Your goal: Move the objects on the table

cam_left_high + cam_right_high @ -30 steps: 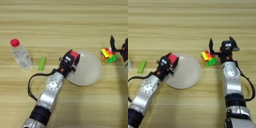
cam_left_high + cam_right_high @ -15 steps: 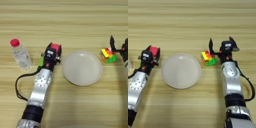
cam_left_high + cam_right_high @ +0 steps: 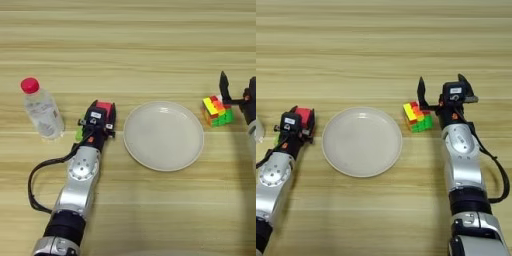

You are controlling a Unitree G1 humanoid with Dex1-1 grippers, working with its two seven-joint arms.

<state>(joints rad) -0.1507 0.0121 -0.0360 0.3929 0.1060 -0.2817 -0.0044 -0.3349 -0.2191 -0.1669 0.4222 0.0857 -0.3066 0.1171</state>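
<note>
The left gripper [image 3: 102, 111] holds the small red cube [image 3: 104, 106] between its black fingers, just left of the round beige plate [image 3: 163, 135], apart from the rim. The flat green block [image 3: 79, 134] peeks out at the arm's left side, mostly hidden beneath it. Further left stands the clear bottle [image 3: 42, 108] with its red cap, near the arm with a little bare wood between.

On the right, the right gripper [image 3: 442, 88] has its fingers spread wide, one finger beside the puzzle cube [image 3: 417, 116], which sits just right of the plate's rim without touching it. The far half of the table [image 3: 125, 40] is bare planking.
</note>
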